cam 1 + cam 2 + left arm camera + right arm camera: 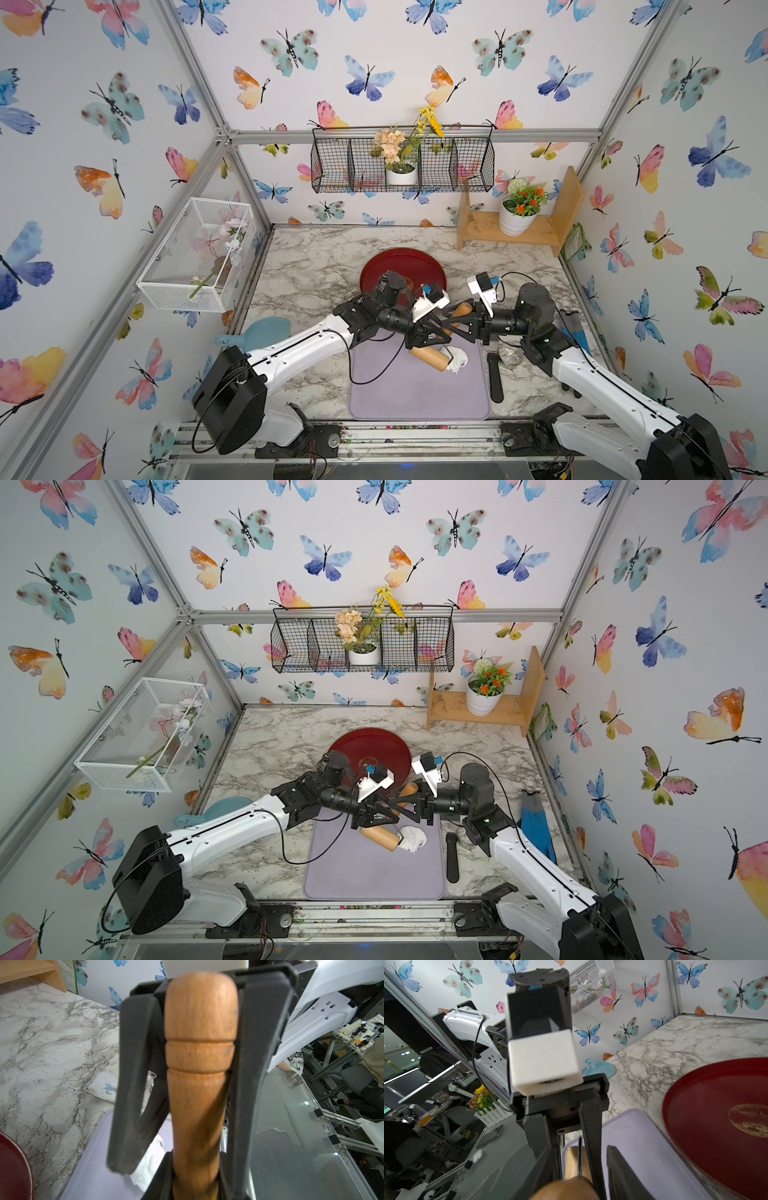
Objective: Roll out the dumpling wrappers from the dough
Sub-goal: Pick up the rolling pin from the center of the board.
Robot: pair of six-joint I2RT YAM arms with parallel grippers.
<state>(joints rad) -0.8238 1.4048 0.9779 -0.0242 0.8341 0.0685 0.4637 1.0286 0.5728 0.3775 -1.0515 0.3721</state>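
holds a small wooden roller (432, 356) (turned brown handle, thin wire frame, pale barrel) in the left pincer (440, 331), jaws clamped on the slim part of the handle, as the left wrist view shows up close. meets that pincer nose to nose with the right pincer (454, 320), above the far end of a flat lilac rubber mat (415, 395). sets the right pincer's black fingers (135, 1076) on either side of the handle's thick rounded end (201, 1012). is still closing both on the wood, so does not yet grip the roller as well. lets the roller slant down from the two pincers, with the barrel (380, 836) below them over the mat.

shows the dough (457, 360), a soft crumpled white lump, on the mat just below the right pincer's fingertips, lying beneath the barrel's end and the wire frame. shows it in both top views (411, 839) and, from the left wrist, past the fingers (149, 1159).

has a round dark red tray (399, 262) with a gold emblem at its middle on the grey-veined marble tabletop (311, 266), just behind the left pincer and well apart from the dough. has a black-handled tool (494, 380) on the marble beside the mat's edge, on the right pincer's outer side, and a pale blue plastic scoop (266, 332) far back along the left arm, well away from the left pincer.
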